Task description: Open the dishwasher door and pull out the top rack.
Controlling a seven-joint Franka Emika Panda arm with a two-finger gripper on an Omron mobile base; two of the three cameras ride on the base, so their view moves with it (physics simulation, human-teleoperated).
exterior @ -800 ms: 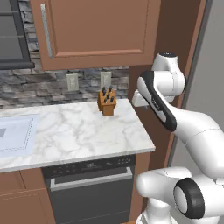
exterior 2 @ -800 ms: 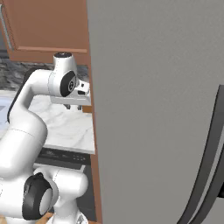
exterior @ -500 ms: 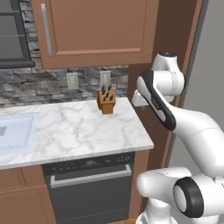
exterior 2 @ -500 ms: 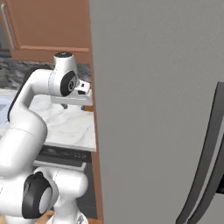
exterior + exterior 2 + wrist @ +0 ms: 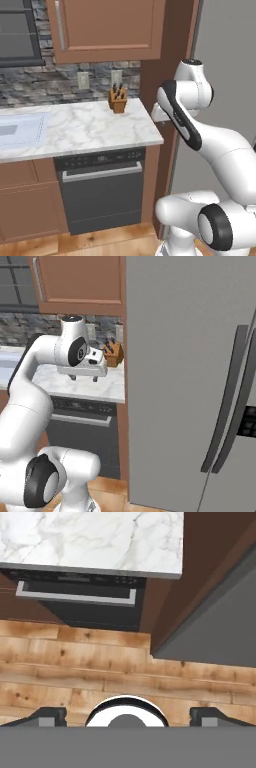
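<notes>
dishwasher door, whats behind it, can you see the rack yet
No. The dishwasher door is shut flat under the marble counter, its bar handle untouched, so the rack inside is covered. The gripper hangs above the counter's edge, well away from the handle.

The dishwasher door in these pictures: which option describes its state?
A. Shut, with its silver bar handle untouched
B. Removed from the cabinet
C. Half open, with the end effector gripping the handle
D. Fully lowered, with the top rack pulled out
A. The dishwasher door stands flush under the marble counter, and the end effector hangs up at counter height, well apart from the silver bar handle.
</notes>
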